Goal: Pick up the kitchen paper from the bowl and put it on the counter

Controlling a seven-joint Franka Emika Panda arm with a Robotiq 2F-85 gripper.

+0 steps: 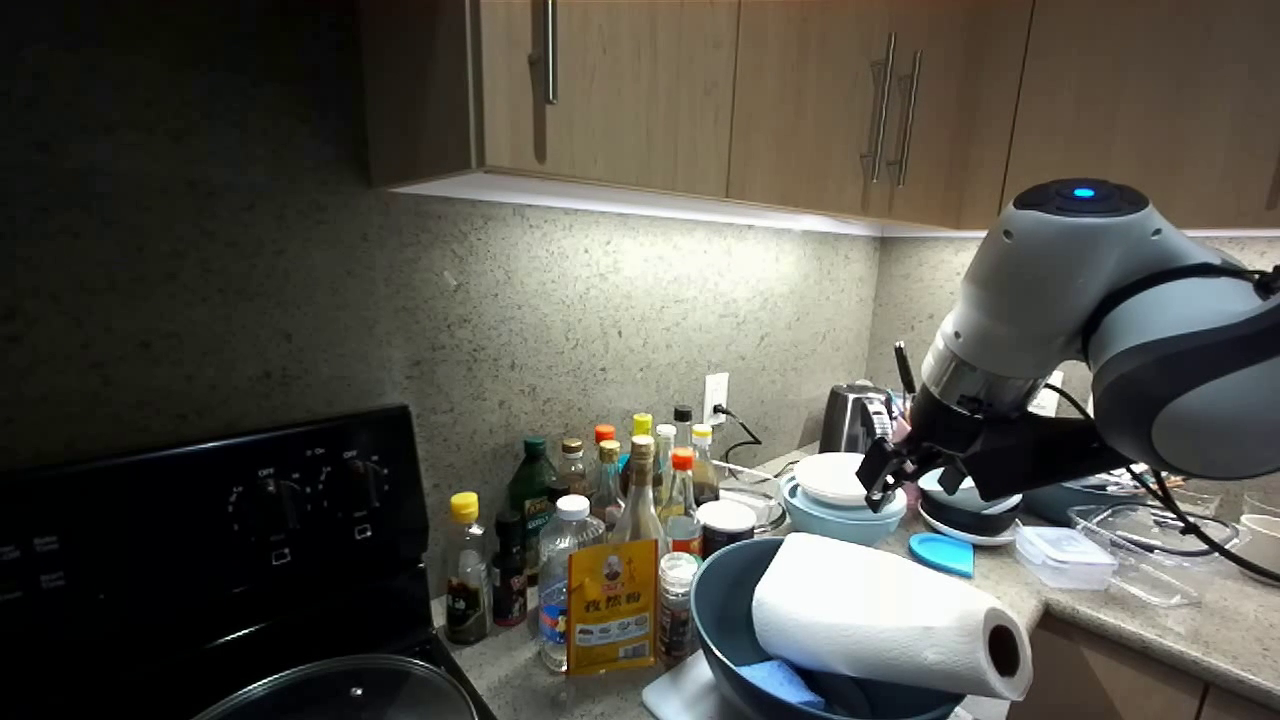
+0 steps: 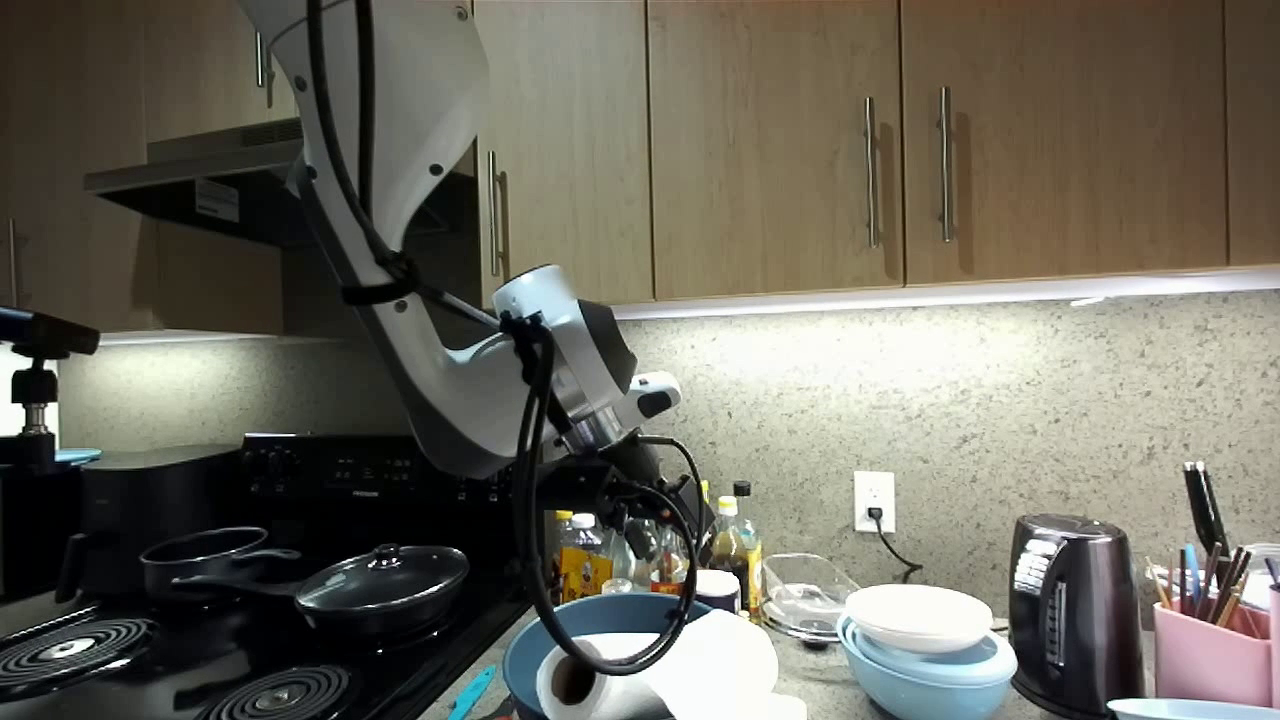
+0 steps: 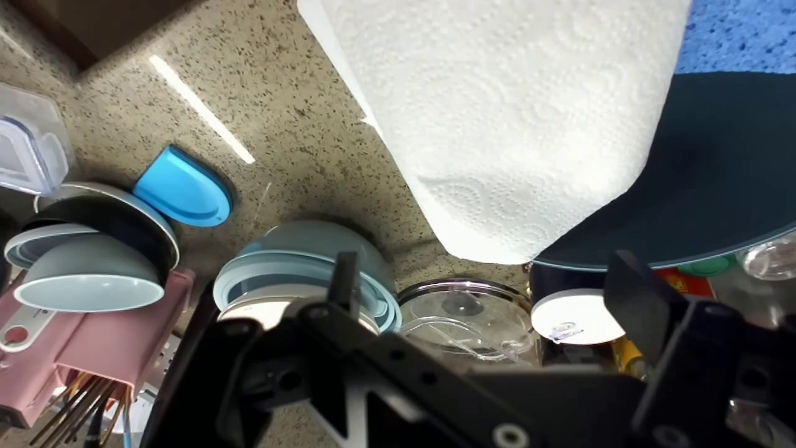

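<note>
The kitchen paper (image 1: pixel 880 620), a thick white roll, lies tilted in the large dark blue-grey bowl (image 1: pixel 715 610), its hollow-core end sticking out past the rim. In an exterior view the roll (image 2: pixel 725 655) also shows, partly behind a hanging cable. From the wrist view, the paper (image 3: pixel 516 118) fills the upper middle, with the bowl (image 3: pixel 734 168) to its right. My gripper (image 3: pixel 485 261) stands open, its fingers wide apart with nothing between them. It hangs above and behind the bowl, apart from the roll. The speckled counter (image 3: pixel 292 112) shows beside the paper.
A blue sponge (image 1: pixel 780 682) sits in the bowl. Several bottles and a yellow packet (image 1: pixel 612 608) crowd beside it. Stacked bowls (image 1: pixel 840 515), a blue scoop-like piece (image 1: pixel 940 553) and a clear container (image 1: pixel 1065 556) stand along the counter. The black stove (image 2: pixel 250 660) adjoins it.
</note>
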